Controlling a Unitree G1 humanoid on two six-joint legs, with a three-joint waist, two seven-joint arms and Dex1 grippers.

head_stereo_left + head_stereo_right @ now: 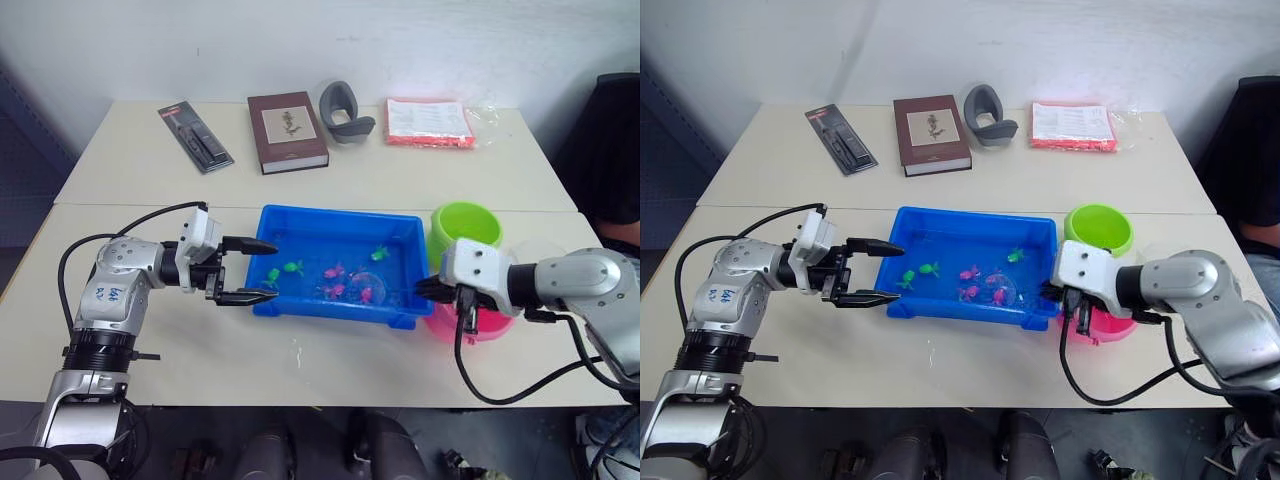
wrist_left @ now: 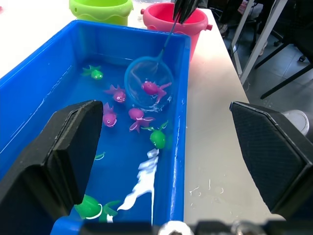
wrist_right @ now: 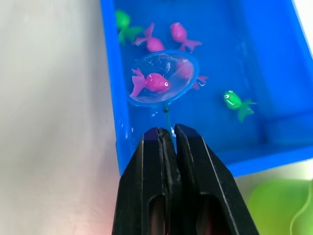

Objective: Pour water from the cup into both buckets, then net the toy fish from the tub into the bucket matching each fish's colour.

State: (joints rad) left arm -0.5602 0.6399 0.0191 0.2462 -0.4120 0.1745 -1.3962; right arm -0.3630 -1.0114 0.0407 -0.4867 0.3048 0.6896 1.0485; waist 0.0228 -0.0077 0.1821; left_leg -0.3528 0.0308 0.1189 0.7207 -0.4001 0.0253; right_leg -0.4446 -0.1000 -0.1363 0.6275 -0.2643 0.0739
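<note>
Two grippers over the middle of the table, one at each end of the tub [image 1: 300, 222]. Left gripper [image 1: 252, 271] sits just beside the tub's left end, fingers spread wide, nothing between them, tips level with the rim. Right gripper [image 3: 167, 134] has its fingers pressed together on the thin handle of a small net [image 3: 164, 86] — the handle runs over the tub's right wall and the hoop is down inside the tub. One pink fish [image 3: 152, 83] lies in the net's hoop; whether the hoop is at or above the water surface, cannot tell. Loose in the tub: more pink fish [image 2: 110, 115] clustered near the net, a green fish [image 2: 157, 137] just beside them, another green one [image 2: 94, 73] nearer the far wall, and two more green ones [image 2: 90, 207] at the left end. Pink bucket [image 1: 1110, 324] stands right of the tub, directly behind the right gripper and mostly hidden by it. Lime green bucket [image 1: 465, 228] stands just behind the pink one, near the tub's far right corner. Some droplets on the table [image 1: 300, 370] by the tub's near side. Far half of the table, well apart from the tub — a black packaged tool [image 1: 195, 137], a brown book [image 1: 287, 131], a grey curved object [image 1: 345, 112] and a red-edged packet of sheets [image 1: 429, 121], in a row left to right.
</note>
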